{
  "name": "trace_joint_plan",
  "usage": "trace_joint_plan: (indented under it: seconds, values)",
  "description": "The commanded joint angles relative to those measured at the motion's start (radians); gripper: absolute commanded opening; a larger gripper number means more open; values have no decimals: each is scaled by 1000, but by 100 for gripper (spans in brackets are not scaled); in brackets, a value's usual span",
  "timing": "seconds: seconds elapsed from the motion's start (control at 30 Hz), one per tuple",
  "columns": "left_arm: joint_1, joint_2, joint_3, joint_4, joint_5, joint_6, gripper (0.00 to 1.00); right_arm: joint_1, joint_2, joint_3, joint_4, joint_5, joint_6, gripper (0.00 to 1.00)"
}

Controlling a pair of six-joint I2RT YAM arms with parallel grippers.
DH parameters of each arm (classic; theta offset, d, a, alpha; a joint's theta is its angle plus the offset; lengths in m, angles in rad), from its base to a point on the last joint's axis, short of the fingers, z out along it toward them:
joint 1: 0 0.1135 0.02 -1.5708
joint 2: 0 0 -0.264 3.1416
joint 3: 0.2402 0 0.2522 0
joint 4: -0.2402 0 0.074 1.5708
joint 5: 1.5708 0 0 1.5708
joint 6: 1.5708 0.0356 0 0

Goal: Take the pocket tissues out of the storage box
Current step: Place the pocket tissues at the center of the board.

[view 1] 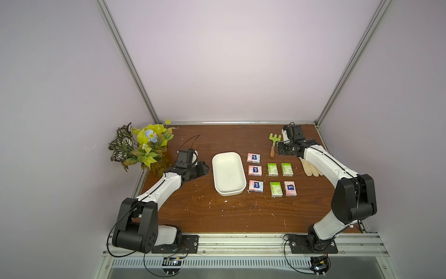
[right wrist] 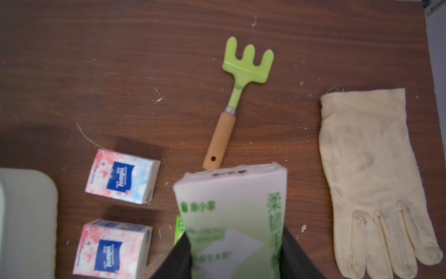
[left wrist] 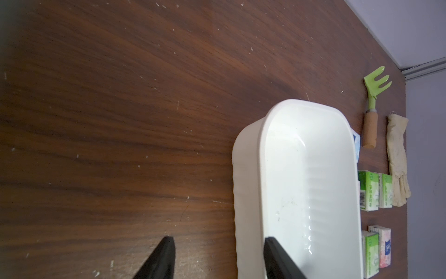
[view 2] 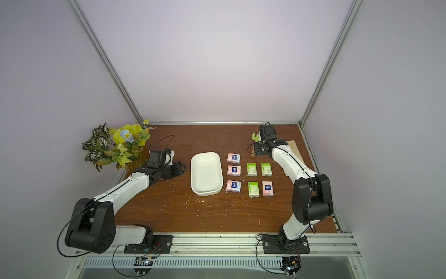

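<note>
And the right end effector [right wrist: 235, 244] is pinching a green packet [right wrist: 231, 200] by its side edges above the counter [view 1: 217, 212]; storage box [view 1: 228, 174] empty; seven pocket tissues [view 1: 272, 169] lie beside it; left end effector [left wrist: 218, 241] spread, empty; the packet looks light, soft and slick-wrapped, so grip it mid-body.

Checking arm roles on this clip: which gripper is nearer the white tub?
Left. The left gripper sits open right beside the tub; the right gripper is far off by the rake, gripping a green packet.
</note>
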Motion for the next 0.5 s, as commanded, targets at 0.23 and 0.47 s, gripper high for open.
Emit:
trace_joint_plan:
  seconds: [0.23,0.47]
  values:
    - [11,-10,6,-3,0,11,55,-76,112,24,78,-52,73,48]
    - [11,-11,8,-3,2,9,55,-93,230,68,82,-69,72,48]
